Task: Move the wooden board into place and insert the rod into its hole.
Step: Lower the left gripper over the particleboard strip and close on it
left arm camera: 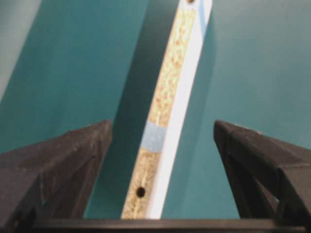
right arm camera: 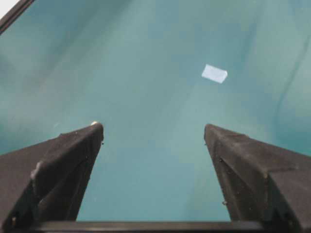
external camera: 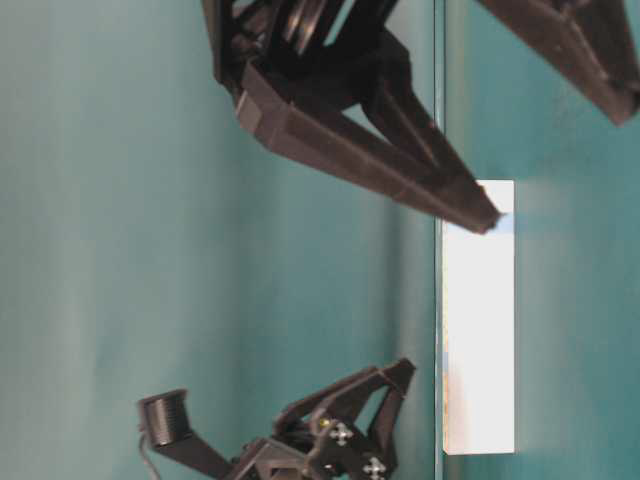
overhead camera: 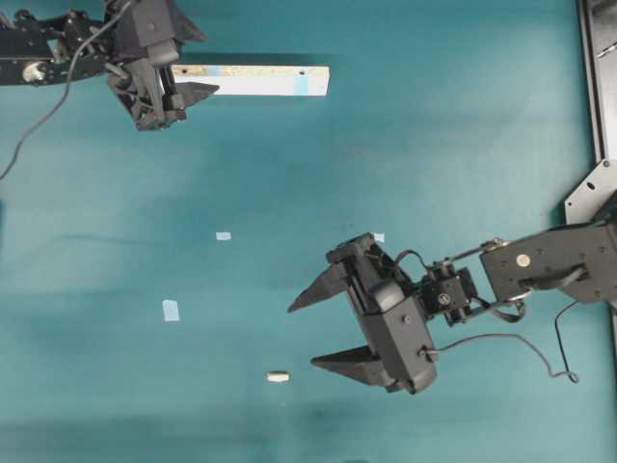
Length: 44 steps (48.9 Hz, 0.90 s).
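From overhead I have the left hand [overhead camera: 178,92] up at about eleven o'clock on the teal desk [overhead camera: 434,154], spread to its full width and gripping nothing. The wooden board [overhead camera: 255,80] lies flat toward twelve o'clock, its long axis running left to right, with its left end under that hand. My left wrist view puts the board [left arm camera: 167,116] between the two fingers [left arm camera: 63,165] with clear desk on either side, so neither pad touches it; I can see a dark hole near the close end, a pale blue band across it, and another hole at the far end.

The right hand [overhead camera: 313,333] sits at about five o'clock, also wide open and empty. Its wrist view shows only bare desk between the fingers [right arm camera: 63,160], plus one tape square [right arm camera: 214,74] beyond them. The rod [overhead camera: 278,377] lies on its side on the desk near six o'clock, just left of the lower finger and apart from it, well away from the board. Two more tape squares [overhead camera: 171,310] lie near the middle and toward eight o'clock.
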Each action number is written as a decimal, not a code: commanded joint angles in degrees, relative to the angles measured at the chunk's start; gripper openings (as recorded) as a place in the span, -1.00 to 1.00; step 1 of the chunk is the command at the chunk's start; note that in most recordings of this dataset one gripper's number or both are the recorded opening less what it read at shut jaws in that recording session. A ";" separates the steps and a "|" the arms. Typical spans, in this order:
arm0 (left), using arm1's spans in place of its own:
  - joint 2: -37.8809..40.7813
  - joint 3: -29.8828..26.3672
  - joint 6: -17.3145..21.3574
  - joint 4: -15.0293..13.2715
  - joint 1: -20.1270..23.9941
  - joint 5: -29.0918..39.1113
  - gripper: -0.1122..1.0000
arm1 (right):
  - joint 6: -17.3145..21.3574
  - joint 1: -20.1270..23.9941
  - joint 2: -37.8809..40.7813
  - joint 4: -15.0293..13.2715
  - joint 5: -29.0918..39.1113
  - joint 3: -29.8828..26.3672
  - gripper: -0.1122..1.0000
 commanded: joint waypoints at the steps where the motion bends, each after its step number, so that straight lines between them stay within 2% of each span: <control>1: 0.44 -0.53 0.97 0.09 0.62 -0.18 0.85 | 0.18 0.18 -1.67 0.00 1.23 -1.23 0.97; 24: 9.32 -2.90 6.06 0.09 3.08 -2.02 0.85 | 0.18 0.18 -1.85 0.00 2.55 -2.11 0.97; 44: 15.73 -6.68 5.98 0.09 3.08 -4.39 0.84 | 0.26 0.26 -1.85 0.00 2.55 -2.64 0.97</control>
